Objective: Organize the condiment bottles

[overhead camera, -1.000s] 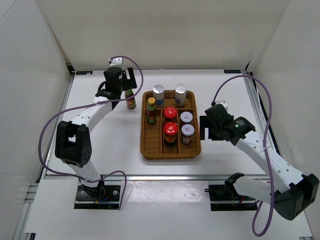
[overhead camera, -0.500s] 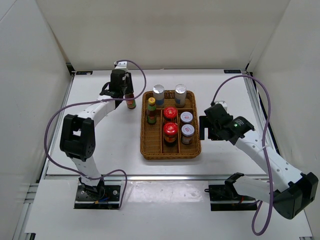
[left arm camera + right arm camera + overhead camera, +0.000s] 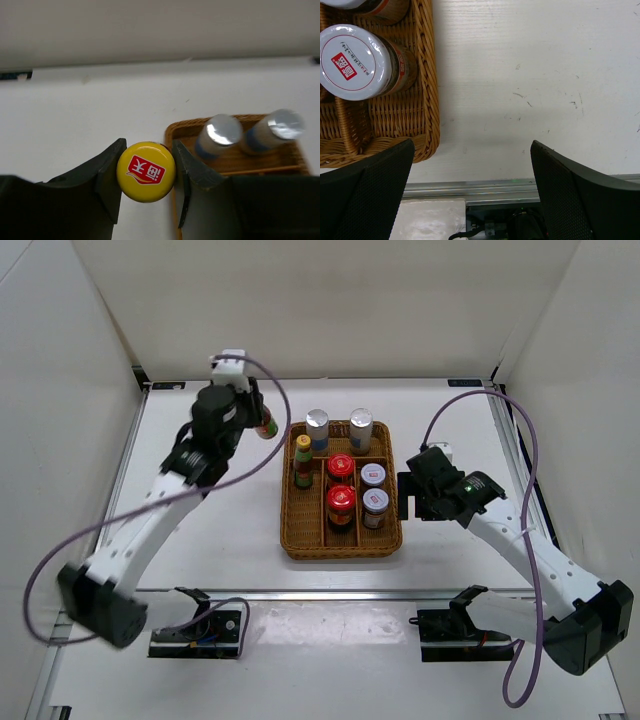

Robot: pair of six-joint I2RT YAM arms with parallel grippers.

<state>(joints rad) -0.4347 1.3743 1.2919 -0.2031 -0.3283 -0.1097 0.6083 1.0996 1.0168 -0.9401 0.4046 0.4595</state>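
- The tray [image 3: 342,543] is brown woven wicker, rough and bumpy.
- The sauce bottle [image 3: 145,171] has a yellow cap, smooth and shiny like plastic.
- The two tall bottles [image 3: 220,135] have silver caps that shine like metal.
- The jar [image 3: 352,62] has a white lid, smooth and a little glossy.
- The red lids [image 3: 340,464] look shiny.
- The tabletop [image 3: 530,65] is white and dull, with small dark scuffs.
- The left end effector [image 3: 146,170] has black fingers [image 3: 105,172], dull and smooth like plastic.
- The right end effector [image 3: 472,145] has black fingers [image 3: 375,190] with a fine grainy skin.
- The rail [image 3: 470,189] looks like pale metal.
- The arms [image 3: 150,510] have white shells, smooth and shiny.
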